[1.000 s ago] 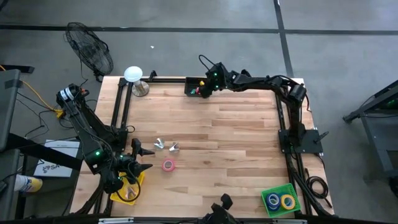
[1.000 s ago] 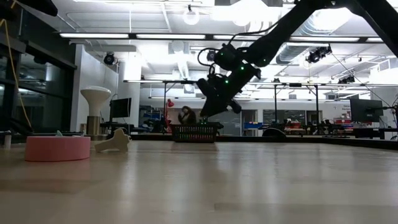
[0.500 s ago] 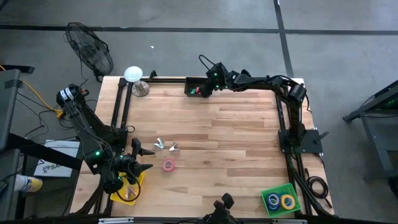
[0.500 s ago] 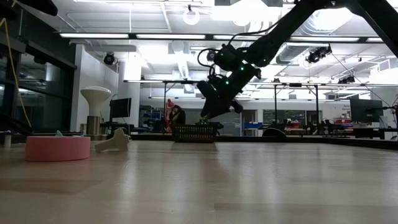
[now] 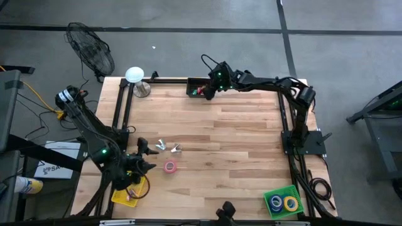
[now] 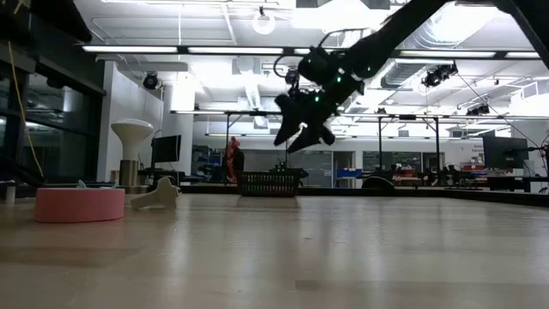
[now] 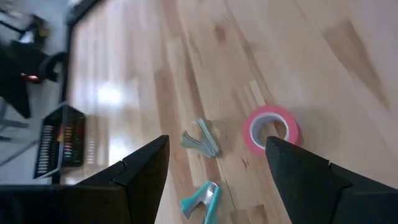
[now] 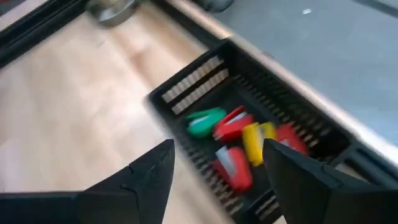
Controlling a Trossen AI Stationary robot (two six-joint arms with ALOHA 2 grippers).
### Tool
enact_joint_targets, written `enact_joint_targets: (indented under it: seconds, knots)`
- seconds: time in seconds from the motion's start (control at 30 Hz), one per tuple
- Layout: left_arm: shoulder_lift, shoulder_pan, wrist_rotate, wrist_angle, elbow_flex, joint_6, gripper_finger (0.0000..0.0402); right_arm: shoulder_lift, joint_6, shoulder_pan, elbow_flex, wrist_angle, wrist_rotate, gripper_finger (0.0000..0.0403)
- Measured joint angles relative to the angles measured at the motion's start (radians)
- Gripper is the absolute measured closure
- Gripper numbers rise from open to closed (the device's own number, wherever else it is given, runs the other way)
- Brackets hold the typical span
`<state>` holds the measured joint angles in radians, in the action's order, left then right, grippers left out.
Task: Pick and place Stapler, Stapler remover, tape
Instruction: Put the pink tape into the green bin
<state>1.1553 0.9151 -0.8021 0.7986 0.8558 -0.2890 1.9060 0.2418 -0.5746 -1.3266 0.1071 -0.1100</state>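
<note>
High view shows the right gripper (image 5: 209,90) spread wide and empty over the black slatted basket (image 5: 196,88) at the table's far edge, where red, yellow and green staplers (image 8: 239,140) already lie. The green tray (image 5: 282,202) near right holds blue and yellow rolls. The pink tape ring (image 5: 169,166) and two silver claw-shaped removers (image 5: 167,147) remain on the pale wooden planks (image 5: 232,144), beside the left gripper (image 5: 147,157), also wide apart. Beyond is a lit workshop.

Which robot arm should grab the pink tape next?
Probably the left. The left gripper is open right beside the pink tape, while the right gripper hangs open over the black basket far across the table.
</note>
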Motion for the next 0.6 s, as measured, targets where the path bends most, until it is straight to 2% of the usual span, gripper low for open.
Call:
enact_joint_targets:
  seconds: [0.2, 0.4, 0.6]
  knots:
    - [0.047, -0.134, 0.212, -0.055, 0.0, 0.176, 0.014, -0.094, -0.085, 0.062, 0.0, 0.205, -0.017, 0.0167]
    - [0.144, -0.27, 0.406, -0.148, 0.0, 0.332, 0.014, -0.174, -0.093, 0.166, 0.0, 0.382, -0.011, 0.0167]
    - [0.238, -0.368, 0.579, -0.229, 0.0, 0.417, 0.0141, -0.232, -0.087, 0.289, 0.0, 0.502, 0.065, 0.0167]
